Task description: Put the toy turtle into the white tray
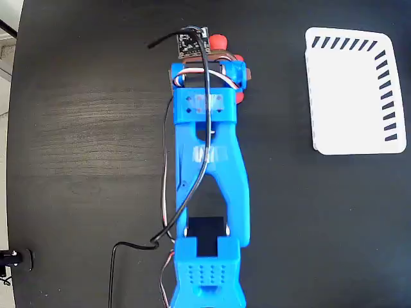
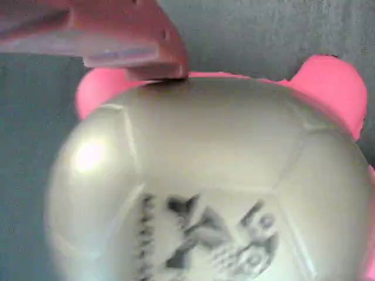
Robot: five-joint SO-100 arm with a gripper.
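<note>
1. In the fixed view the blue arm [image 1: 209, 173] reaches from the bottom edge toward twelve o'clock across the black table [image 1: 83, 128]. Its wrist sits directly over the toy turtle [image 1: 219, 43], which suggests the gripper [image 1: 225, 74] is lined up for a grasp from above.
2. Only red-orange bits of the turtle show there, one at the arm's tip and others at about two o'clock of the wrist. The shell itself is hidden beneath the arm.
3. The white tray [image 1: 350, 135] lies well apart, at roughly three o'clock from the turtle. Nothing lies in it, so I judge the carry is not yet begun.
4. The wrist view supplies what the overhead camera misses. It shows the shiny gold-beige shell filling the picture, black markings at six o'clock on it, and a pink foot at two o'clock.
5. One reddish finger [image 2: 117, 41] comes in from eleven o'clock, and its tip appears to touch the shell's upper edge. The other finger is out of view, so I cannot tell whether the jaws stand wide or clamp the toy.
6. Only the fixed view shows the tray and the way across to it.
</note>
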